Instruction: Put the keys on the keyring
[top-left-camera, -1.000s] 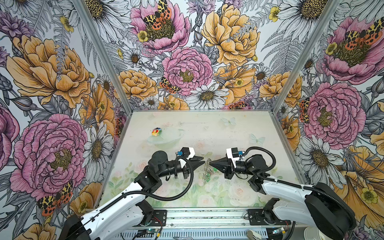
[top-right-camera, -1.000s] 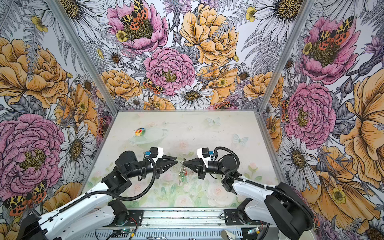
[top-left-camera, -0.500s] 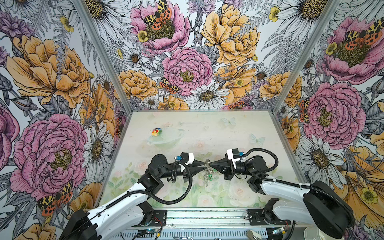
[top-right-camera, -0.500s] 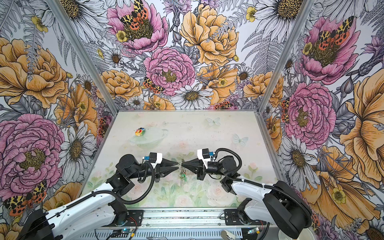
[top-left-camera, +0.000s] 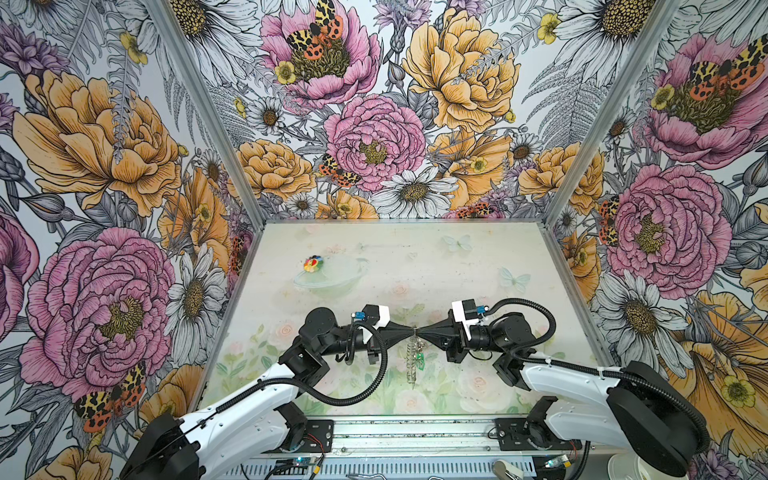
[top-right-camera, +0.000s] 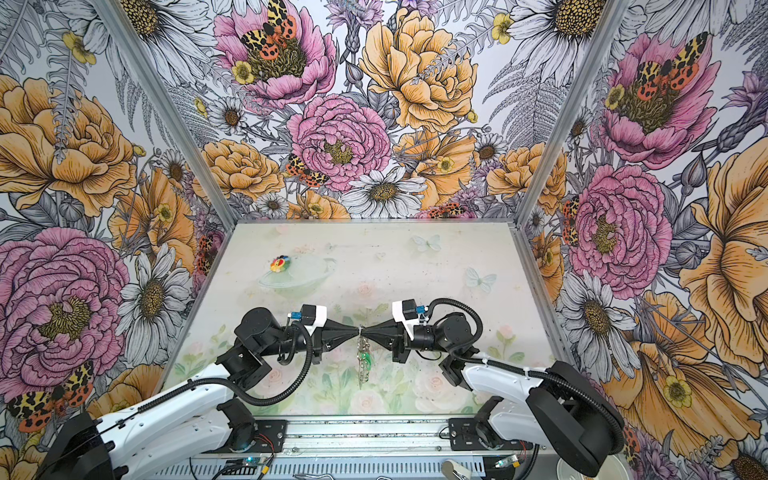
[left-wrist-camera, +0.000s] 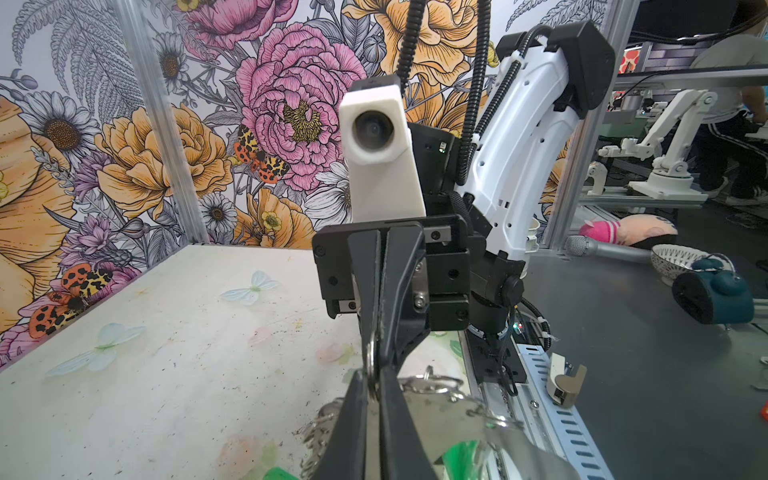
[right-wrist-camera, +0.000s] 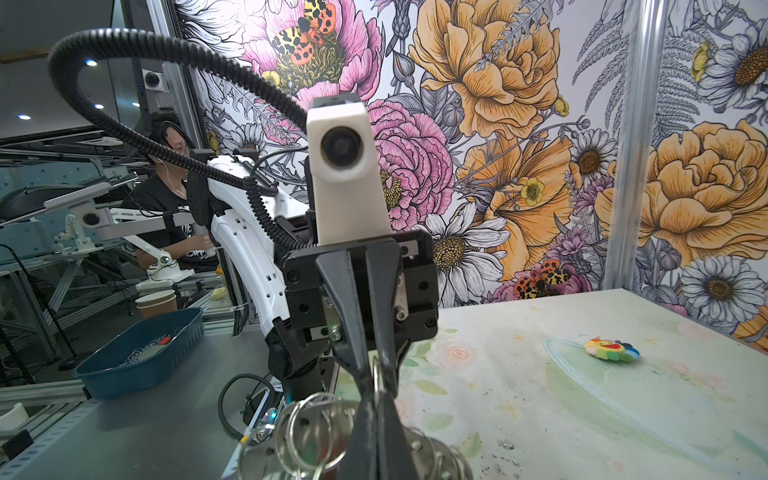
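Where the two arms met tip to tip above the table (top-left-camera: 415, 257), the left gripper (top-left-camera: 410, 332) and the right gripper (top-left-camera: 420, 332) each had their fingers pressed together on a silver wire loop at the top of the keyring (top-left-camera: 412, 368). The left gripper reached in from the side nearer the round multicoloured toy (top-left-camera: 313, 263), the right gripper from the side farther from it. The keyring hung edge-on below the joined tips, well apart from the toy and nearer the robot's base than the toy was. Whether its lower end touched the table could not be told. The keys (top-left-camera: 421, 360) showed as green heads against the hanging loops. Whether they were threaded on was unclear.
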